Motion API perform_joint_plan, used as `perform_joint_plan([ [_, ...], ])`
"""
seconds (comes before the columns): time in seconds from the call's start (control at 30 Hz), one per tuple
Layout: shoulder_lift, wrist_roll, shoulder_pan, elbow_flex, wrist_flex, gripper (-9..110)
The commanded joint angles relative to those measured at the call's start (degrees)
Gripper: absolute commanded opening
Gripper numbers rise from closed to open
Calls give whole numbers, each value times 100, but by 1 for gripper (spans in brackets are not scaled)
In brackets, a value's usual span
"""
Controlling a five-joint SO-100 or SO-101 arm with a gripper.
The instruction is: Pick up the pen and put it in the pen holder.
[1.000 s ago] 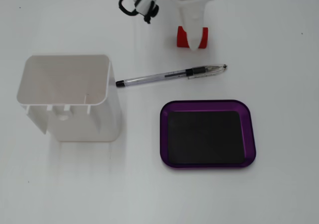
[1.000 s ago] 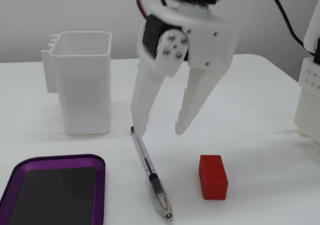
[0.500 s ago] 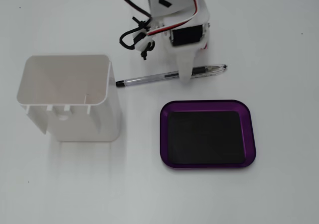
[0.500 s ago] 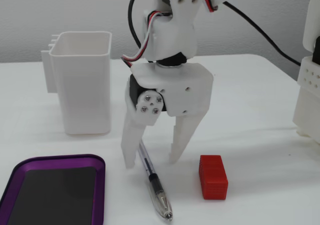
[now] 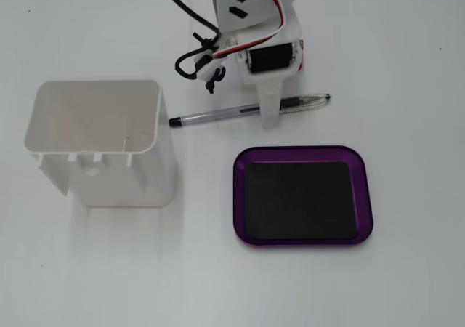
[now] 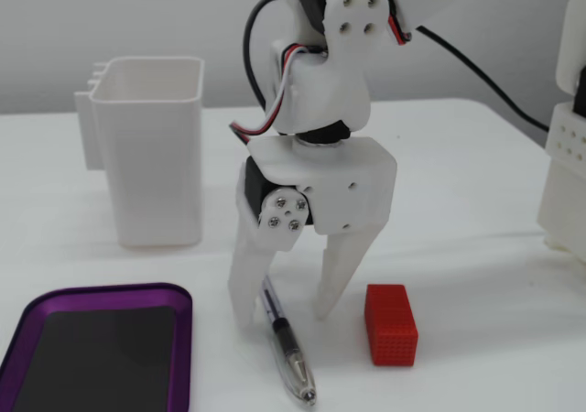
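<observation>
Pen [image 6: 291,355] flat on table, gripper [image 6: 286,313] straddling, open.

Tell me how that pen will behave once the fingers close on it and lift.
The pen looks like a thin, stiff plastic stick, so it probably won't bend. Its smooth round clear barrel may slip or roll between the gripper fingers. The gripper straddles it right of centre in the top-down fixed view, so the long end might sag when lifted.
</observation>
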Motion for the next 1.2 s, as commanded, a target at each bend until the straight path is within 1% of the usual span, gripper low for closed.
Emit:
perform_joint_plan([
  [0.0,44,-114,-26,0,-44,10],
  [0.1,44,-211,-26,0,-44,0],
  [0.37,141,-202,-105,9,44,-1],
  [0.43,316,-123,-123,-62,264,-1],
  [0.57,1336,-97,-70,-325,844,-1],
  [0.77,3331,422,-114,-967,1406,-1],
  [0.97,4641,1459,-53,-1934,1433,-1],
  [1.1,4834,2514,-9,-2619,1336,-1],
  [1.17,4825,3103,220,-2848,1046,-1],
])
